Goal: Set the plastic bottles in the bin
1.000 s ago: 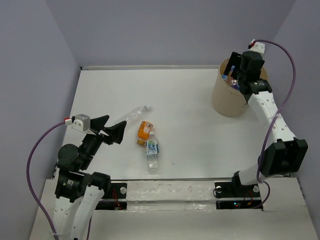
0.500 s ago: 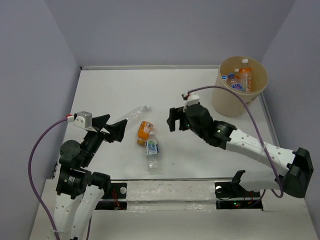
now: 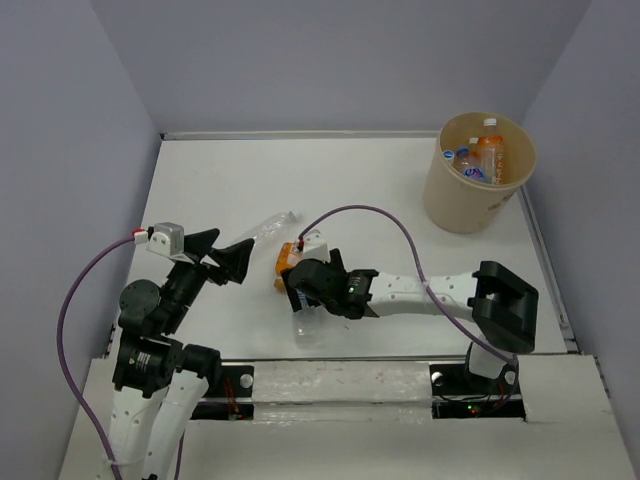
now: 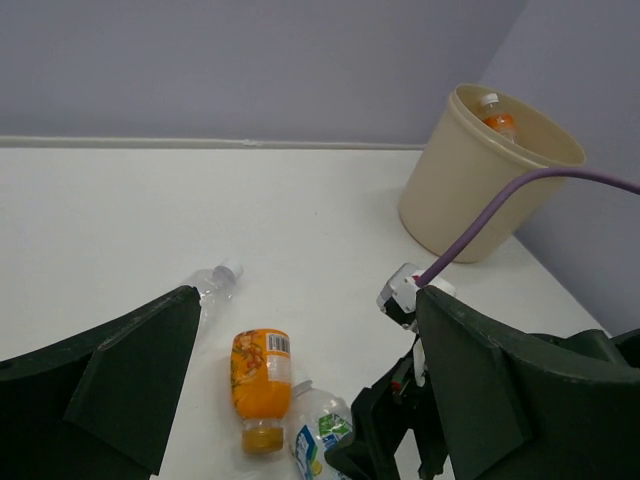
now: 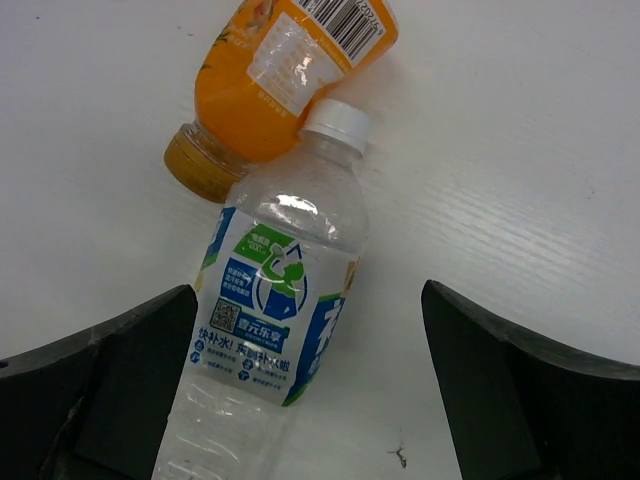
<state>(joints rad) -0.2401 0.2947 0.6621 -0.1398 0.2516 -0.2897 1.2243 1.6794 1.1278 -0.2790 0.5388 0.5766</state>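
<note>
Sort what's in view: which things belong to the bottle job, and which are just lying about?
Job: labelled clear bottle, orange bottle and plain clear bottle on the table; the bin; bottles already in it.
Not the job: the arms' purple cables; no other loose item shows.

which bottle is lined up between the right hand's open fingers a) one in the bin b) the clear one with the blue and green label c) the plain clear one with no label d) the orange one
b: in the right wrist view the labelled clear bottle lies centred between the spread fingers of the right hand, and the orange bottle lies past its cap.
</note>
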